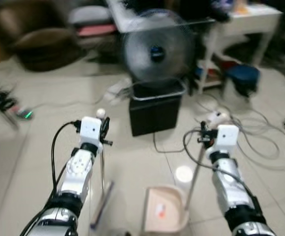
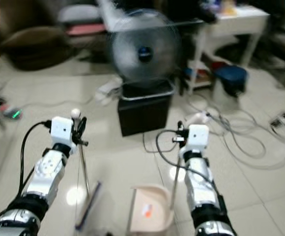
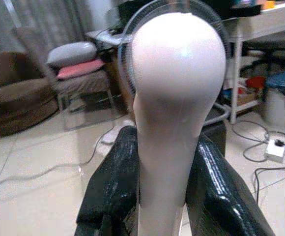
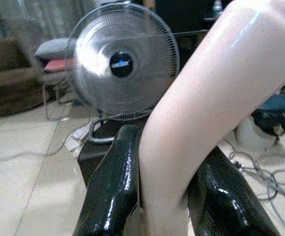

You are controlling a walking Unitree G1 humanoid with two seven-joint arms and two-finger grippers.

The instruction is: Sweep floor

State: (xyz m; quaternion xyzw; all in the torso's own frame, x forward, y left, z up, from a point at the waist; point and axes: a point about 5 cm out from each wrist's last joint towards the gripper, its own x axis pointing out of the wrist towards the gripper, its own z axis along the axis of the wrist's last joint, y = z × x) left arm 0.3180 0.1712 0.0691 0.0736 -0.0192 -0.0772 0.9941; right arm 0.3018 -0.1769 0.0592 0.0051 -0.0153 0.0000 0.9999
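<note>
My left gripper (image 1: 103, 129) is shut on the thin broom handle (image 1: 102, 167) just below its pale rounded knob (image 3: 177, 98). The black fingers (image 3: 113, 191) press on both sides of it. The broom's dark, blurred head (image 1: 100, 206) rests on the floor between my arms. My right gripper (image 1: 204, 133) is shut on the pale upright handle (image 4: 196, 123) of the beige dustpan (image 1: 164, 209). The dustpan stands on the tiles at the bottom centre with a small reddish scrap inside. A white round glare of light shows on the floor just beyond the pan.
A standing fan (image 1: 157, 51) on a black box (image 1: 155, 113) is straight ahead. Loose cables (image 1: 253, 135) and a power strip (image 1: 216, 117) lie at the right. A white table (image 1: 245, 19) and blue bin (image 1: 243, 78) stand behind, a brown cushion (image 1: 44, 46) far left.
</note>
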